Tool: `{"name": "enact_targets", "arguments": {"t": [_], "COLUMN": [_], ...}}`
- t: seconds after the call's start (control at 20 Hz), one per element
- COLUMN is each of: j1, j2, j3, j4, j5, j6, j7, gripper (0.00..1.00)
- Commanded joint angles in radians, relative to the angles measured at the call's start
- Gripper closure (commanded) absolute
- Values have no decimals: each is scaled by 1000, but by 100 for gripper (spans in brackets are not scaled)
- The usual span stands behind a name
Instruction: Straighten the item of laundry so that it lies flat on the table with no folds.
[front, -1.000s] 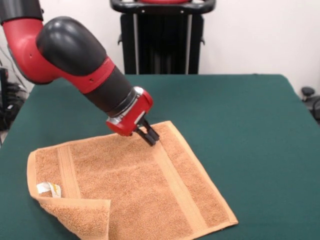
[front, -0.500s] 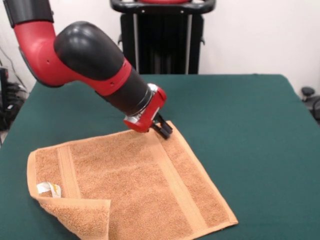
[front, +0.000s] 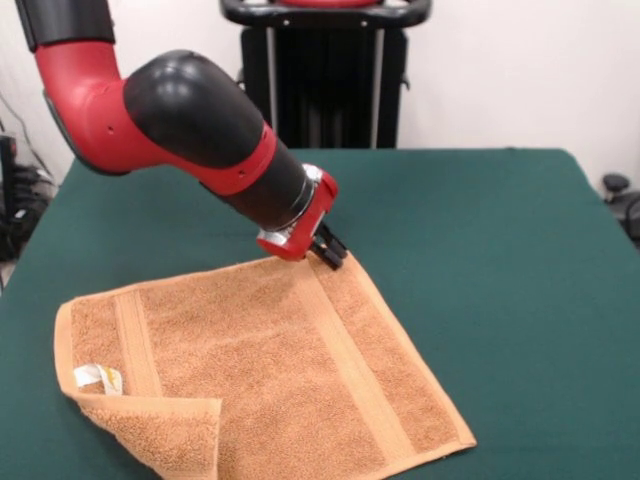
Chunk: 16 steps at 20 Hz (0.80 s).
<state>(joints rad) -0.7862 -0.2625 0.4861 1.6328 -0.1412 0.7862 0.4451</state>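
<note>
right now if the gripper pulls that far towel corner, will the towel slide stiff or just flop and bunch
Probably flop: the towel is soft terry, and its near corner already lies folded over itself. It looks light, so it should lift easily. On the felt-like table it may drag and bunch rather than slide. The gripper sits at the far corner.

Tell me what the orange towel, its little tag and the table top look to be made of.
Towel: looks like looped terry cloth, matte with a fuzzy nap, and flatter woven bands crossing it. Tag: probably thin printed fabric or satin, smooth white with yellow marks; too small to be sure. Table: a dark green felt-like cloth cover, matte, without shine or grain.
</note>
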Motion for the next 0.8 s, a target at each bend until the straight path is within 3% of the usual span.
{"name": "enact_targets", "arguments": {"t": [0.05,0.5,0.8], "j1": [31,34,20], "j2": [10,7,10], "j3": [-31,-14,18], "j4": [-38,-46,-43], "j5": [19,31,37], "j6": [108,106,33], "j7": [168,178,173], "gripper": [100,100,100]}}
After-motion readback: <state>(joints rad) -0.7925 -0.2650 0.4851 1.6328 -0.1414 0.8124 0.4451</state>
